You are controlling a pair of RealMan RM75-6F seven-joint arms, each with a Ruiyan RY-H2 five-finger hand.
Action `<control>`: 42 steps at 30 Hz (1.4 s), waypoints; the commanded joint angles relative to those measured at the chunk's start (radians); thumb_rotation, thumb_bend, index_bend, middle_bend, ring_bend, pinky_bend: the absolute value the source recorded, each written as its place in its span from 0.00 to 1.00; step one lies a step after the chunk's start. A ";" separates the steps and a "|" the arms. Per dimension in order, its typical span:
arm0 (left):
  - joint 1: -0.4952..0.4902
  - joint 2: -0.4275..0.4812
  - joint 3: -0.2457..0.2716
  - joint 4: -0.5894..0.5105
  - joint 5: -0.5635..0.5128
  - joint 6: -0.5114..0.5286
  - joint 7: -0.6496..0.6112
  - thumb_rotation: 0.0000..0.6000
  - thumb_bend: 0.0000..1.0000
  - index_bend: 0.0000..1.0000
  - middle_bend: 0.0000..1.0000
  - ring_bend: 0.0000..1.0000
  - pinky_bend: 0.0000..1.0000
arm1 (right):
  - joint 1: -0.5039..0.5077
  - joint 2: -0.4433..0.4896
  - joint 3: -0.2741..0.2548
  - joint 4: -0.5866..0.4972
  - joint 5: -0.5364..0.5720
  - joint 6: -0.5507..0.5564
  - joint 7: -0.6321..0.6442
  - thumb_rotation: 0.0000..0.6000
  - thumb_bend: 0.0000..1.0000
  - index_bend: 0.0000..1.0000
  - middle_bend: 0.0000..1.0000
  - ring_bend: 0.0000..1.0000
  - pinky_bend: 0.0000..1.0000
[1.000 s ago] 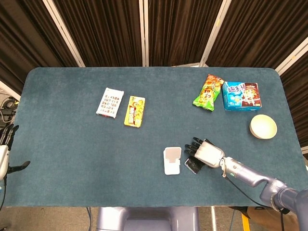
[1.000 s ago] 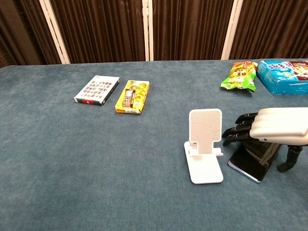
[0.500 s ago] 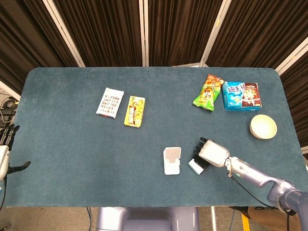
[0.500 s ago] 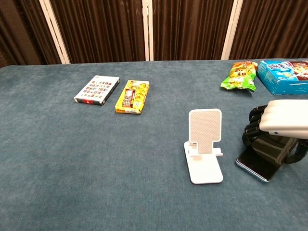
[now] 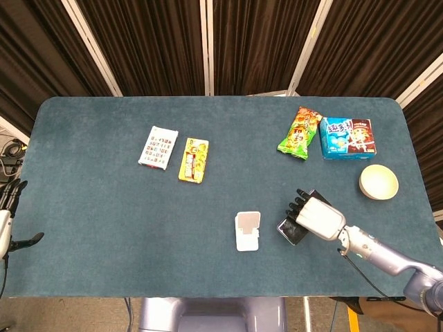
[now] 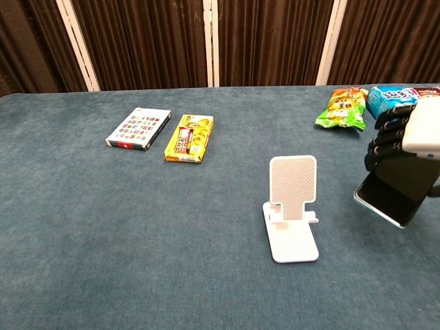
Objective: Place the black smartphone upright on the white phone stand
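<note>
Dark curtains back the blue table (image 5: 104, 228); near its front edge my right hand (image 6: 412, 148) grips the black smartphone (image 6: 397, 194) tilted, lifted clear of the cloth, beside the white phone stand (image 6: 293, 208). It could slip, or nudge the light stand when I bring it across. My left hand (image 5: 8, 221) hangs off the left edge, fingers apart.

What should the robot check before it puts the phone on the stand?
1. Phone held by the right hand: ok, lifted off the table.
2. Stand upright with its ledge free: ok.
3. Path between phone and stand free: ok, only bare table.
4. Phone upright: not ok, tilted.
5. Grip firm: cannot tell, the thumb side is hidden.
6. Left hand out of the way: ok, at the left table edge.
</note>
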 commanded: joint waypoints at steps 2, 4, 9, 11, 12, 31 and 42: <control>0.002 0.006 0.001 -0.001 0.007 0.000 -0.016 1.00 0.00 0.00 0.00 0.00 0.00 | -0.019 0.083 0.034 -0.095 -0.049 0.085 -0.193 1.00 0.52 0.58 0.55 0.40 0.28; 0.001 0.011 0.004 -0.002 0.009 -0.007 -0.028 1.00 0.00 0.00 0.00 0.00 0.00 | -0.021 0.107 0.044 -0.140 -0.064 0.103 -0.251 1.00 0.52 0.58 0.55 0.40 0.28; -0.001 0.020 0.004 0.000 0.013 -0.015 -0.047 1.00 0.00 0.00 0.00 0.00 0.00 | -0.016 0.137 0.085 -0.223 -0.121 0.106 -0.480 1.00 0.54 0.58 0.55 0.41 0.28; -0.001 0.023 0.005 -0.001 0.014 -0.015 -0.053 1.00 0.00 0.00 0.00 0.00 0.00 | -0.012 0.131 0.100 -0.245 -0.140 0.094 -0.555 1.00 0.54 0.59 0.56 0.41 0.28; -0.001 0.024 0.005 -0.001 0.014 -0.017 -0.056 1.00 0.00 0.00 0.00 0.00 0.00 | -0.007 0.123 0.109 -0.255 -0.152 0.087 -0.593 1.00 0.54 0.59 0.56 0.41 0.28; -0.017 0.037 0.005 0.009 -0.019 -0.073 -0.096 1.00 0.00 0.00 0.00 0.00 0.00 | 0.138 -0.051 0.157 -0.135 -0.377 -0.065 -0.869 1.00 0.59 0.61 0.61 0.43 0.26; -0.025 0.033 0.007 0.010 -0.026 -0.086 -0.088 1.00 0.00 0.00 0.00 0.00 0.00 | 0.154 -0.074 0.159 -0.162 -0.376 -0.131 -0.914 1.00 0.59 0.62 0.62 0.43 0.25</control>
